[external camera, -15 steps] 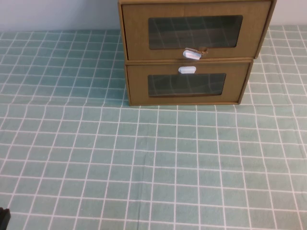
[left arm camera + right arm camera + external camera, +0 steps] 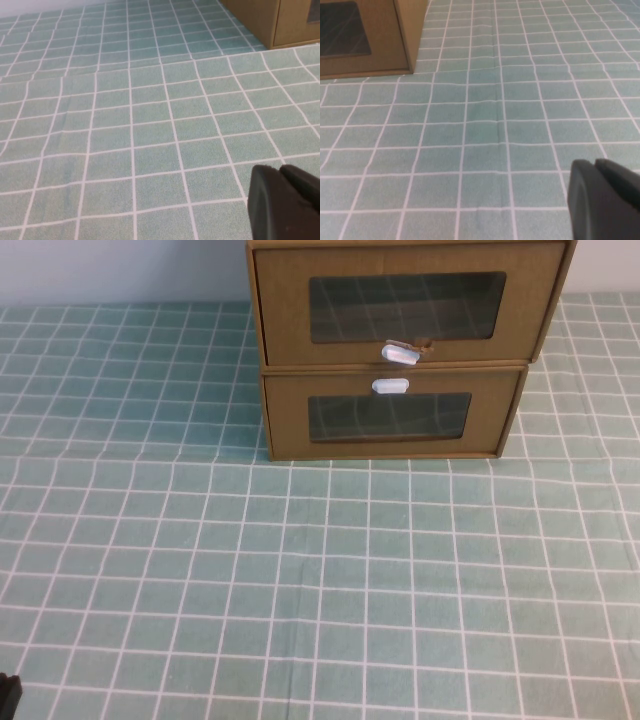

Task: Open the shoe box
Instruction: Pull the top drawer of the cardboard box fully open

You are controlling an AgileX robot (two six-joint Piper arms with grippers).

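Observation:
Two brown cardboard shoe boxes stand stacked at the back of the table, each with a dark window in its front. The upper box [image 2: 405, 300] has a white handle [image 2: 400, 354], and the lower box [image 2: 390, 415] has a white handle [image 2: 390, 386]. Both fronts are closed. My left gripper [image 2: 280, 172] is shut and empty, low over the cloth near the front left, far from the lower box [image 2: 280, 20]. Only a dark corner of the left gripper [image 2: 5, 695] shows in the high view. My right gripper [image 2: 595, 165] is shut and empty at the front right, with the lower box [image 2: 370, 35] well ahead.
A green tablecloth with a white grid [image 2: 320, 580] covers the whole table. A pale wall [image 2: 120, 270] rises behind the boxes. A faint crease in the cloth [image 2: 500, 115] runs toward the boxes.

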